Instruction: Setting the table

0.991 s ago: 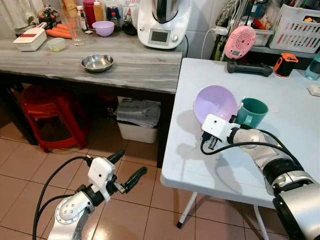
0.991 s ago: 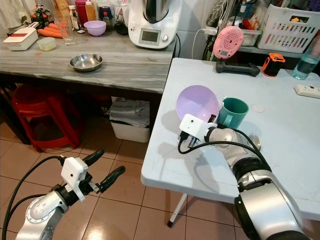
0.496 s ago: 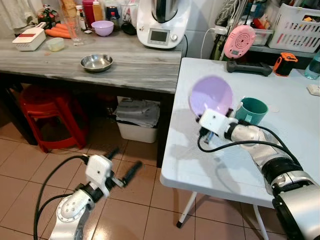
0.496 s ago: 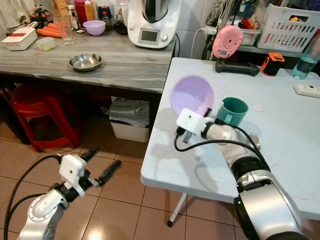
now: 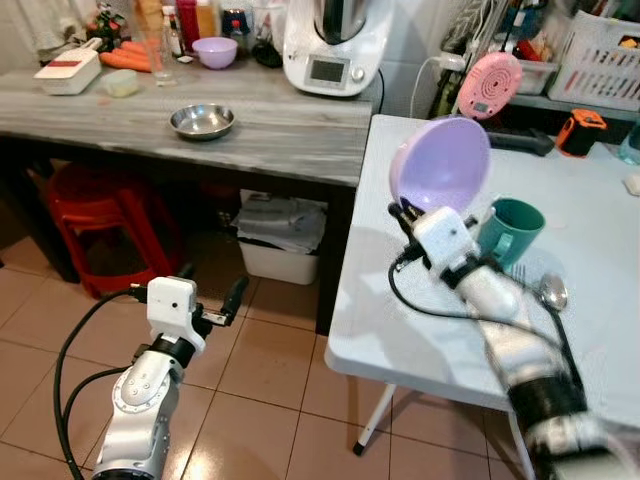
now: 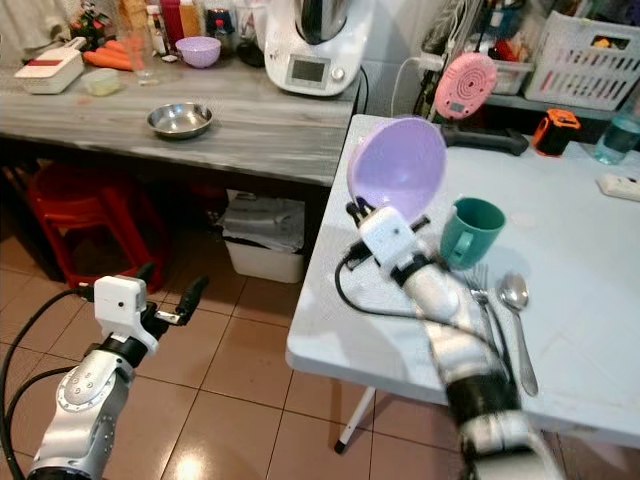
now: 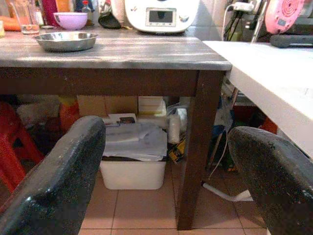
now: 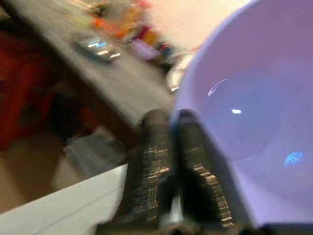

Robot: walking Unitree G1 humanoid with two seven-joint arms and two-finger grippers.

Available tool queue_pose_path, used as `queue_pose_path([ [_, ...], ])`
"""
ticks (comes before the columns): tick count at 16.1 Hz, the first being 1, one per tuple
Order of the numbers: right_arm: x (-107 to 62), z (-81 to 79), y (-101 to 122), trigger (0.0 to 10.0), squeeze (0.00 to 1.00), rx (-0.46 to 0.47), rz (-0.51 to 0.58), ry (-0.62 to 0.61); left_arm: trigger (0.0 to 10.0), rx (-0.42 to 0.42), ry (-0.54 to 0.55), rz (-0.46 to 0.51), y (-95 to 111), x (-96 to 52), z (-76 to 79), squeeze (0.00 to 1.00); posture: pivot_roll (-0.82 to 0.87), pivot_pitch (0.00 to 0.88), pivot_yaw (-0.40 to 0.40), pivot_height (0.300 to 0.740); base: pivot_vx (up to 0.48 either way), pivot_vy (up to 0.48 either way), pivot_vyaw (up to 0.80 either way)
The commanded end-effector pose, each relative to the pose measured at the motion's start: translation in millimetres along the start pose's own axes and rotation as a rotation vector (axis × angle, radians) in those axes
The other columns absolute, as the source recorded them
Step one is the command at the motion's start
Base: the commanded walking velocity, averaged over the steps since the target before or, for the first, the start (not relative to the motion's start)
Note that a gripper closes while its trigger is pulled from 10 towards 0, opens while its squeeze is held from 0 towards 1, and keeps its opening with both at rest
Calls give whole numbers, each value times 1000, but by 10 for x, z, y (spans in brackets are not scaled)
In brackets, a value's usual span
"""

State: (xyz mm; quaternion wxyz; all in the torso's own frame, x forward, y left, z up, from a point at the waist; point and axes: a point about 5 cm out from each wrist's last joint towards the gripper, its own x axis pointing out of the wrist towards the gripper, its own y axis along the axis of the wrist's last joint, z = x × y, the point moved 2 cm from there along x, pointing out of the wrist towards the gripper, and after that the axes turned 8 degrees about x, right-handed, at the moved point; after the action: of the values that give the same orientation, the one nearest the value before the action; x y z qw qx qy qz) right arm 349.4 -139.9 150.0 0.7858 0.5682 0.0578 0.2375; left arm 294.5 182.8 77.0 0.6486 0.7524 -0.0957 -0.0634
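The right gripper (image 6: pixel 358 209)'s jaws pinch the rim of the round lilac plastic bowl (image 6: pixel 398 168), tilted above the white counter (image 6: pixel 590 300) for placing beside the teal mug (image 6: pixel 468 231); the left gripper (image 7: pixel 161 161)'s jaws hang spread, idle.

lilac bowl (image 5: pixel 442 162), teal mug (image 5: pixel 510 229), white table (image 5: pixel 600 200), grey wood-grain worktop (image 5: pixel 270 120), red stool (image 5: pixel 95 215)

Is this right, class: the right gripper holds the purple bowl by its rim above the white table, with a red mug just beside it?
Not quite. The mug is green, not red, as the right eye view shows. The rest holds: the right gripper pinches the purple bowl by its rim, lifted above the white table.
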Motion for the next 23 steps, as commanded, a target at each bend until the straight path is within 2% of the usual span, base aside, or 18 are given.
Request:
queue_pose_path([
  [1, -49, 78, 122, 10000, 0, 35, 60, -88, 10000, -7, 9, 13, 48, 21, -4, 0, 0, 0, -31, 740, 0, 0, 0],
  [2, -150, 43, 130, 10000, 0, 67, 72, -126, 10000, -14, 17, 14, 60, 40, 4, 0, -3, 0, -29, 740, 0, 0, 0],
  [3, -297, -21, 127, 10000, 0, 137, 68, -176, 10000, -22, 22, 18, 88, 84, 29, 0, -8, 0, -25, 740, 0, 0, 0],
  [5, -371, -80, 155, 10000, 0, 157, 46, -196, 10000, -23, 13, 26, 124, 133, 57, 0, -17, 0, -15, 740, 0, 0, 0],
  [10, -376, -149, 204, 10000, 0, 183, 37, -206, 10000, -32, 19, 34, 159, 179, 47, 0, -16, 0, -17, 740, 0, 203, 0],
  [23, -395, -223, 233, 10000, 0, 216, 1, -177, 10000, -28, 28, 27, 130, 162, 15, 0, -9, 0, -20, 740, 0, 344, -539],
])
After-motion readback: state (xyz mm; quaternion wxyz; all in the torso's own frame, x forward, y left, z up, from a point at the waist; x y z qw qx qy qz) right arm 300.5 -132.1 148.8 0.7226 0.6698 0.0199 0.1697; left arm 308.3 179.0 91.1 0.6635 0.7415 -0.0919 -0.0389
